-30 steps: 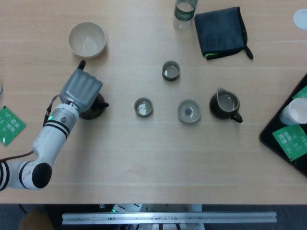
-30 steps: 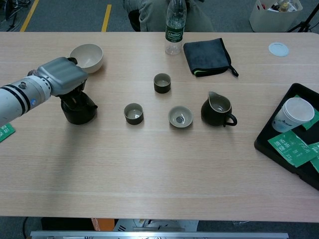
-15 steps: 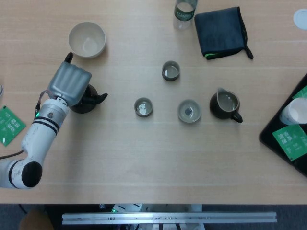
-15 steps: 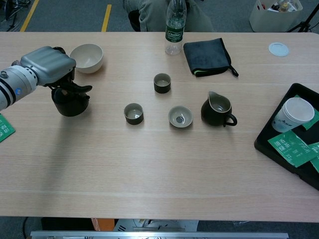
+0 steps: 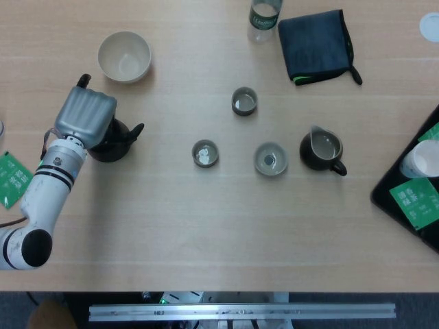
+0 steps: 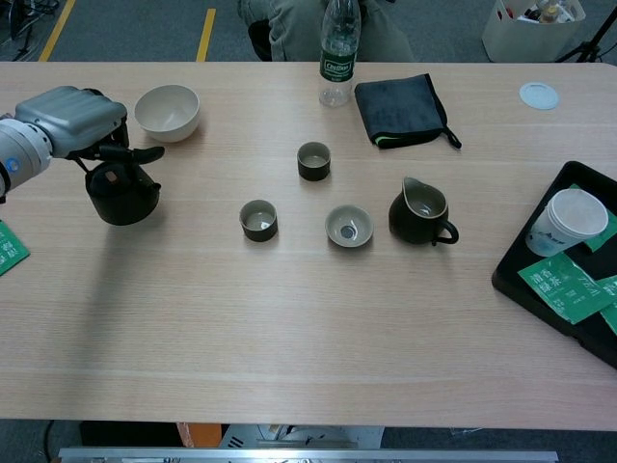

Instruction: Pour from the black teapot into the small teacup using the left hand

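Item: teapot [image 6: 120, 193], frame left, just above worktop [image 6: 308, 318]. Your left hand [image 6: 72, 116] covered its top; it had the teapot in its grasp. Likely heavy, glazed, slippery, fragile; take the handle. Teacup [image 6: 258, 220] stood mid-frame.

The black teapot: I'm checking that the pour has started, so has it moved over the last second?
Yes. The black teapot, held by the left hand, has shifted left, away from the small cup and nearer the cream bowl.
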